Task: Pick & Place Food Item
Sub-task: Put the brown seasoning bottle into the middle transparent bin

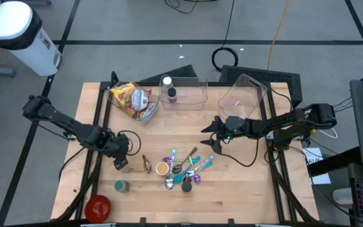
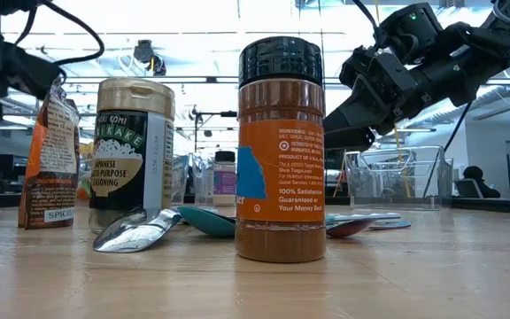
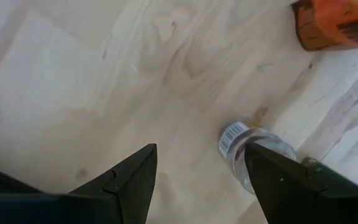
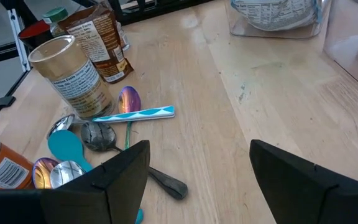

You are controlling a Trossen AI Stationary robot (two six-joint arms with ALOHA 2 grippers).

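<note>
The orange-labelled spice jar [image 2: 281,151] stands upright nearest me on the counter [image 1: 244,183], amid scattered spoons [image 1: 184,167], with a gold-lidded seasoning jar [image 2: 132,155] beside it. The left hand [image 1: 120,156] hovers low, fingers spread and empty, over a small clear bottle [image 3: 248,152] just ahead of them, likely lining up a grasp. The right hand [image 1: 216,133] hangs wide and empty, the spoons just before it. Beyond both hands, clear bins [image 1: 244,94] wait, one already holding a snack bag [image 1: 131,99].

"100% Satisfaction Guaranteed" on orange spice btl [image 2: 281,151]; "Japanese All-Purpose Seasoning" on gold-lid jar [image 2: 132,155].
</note>
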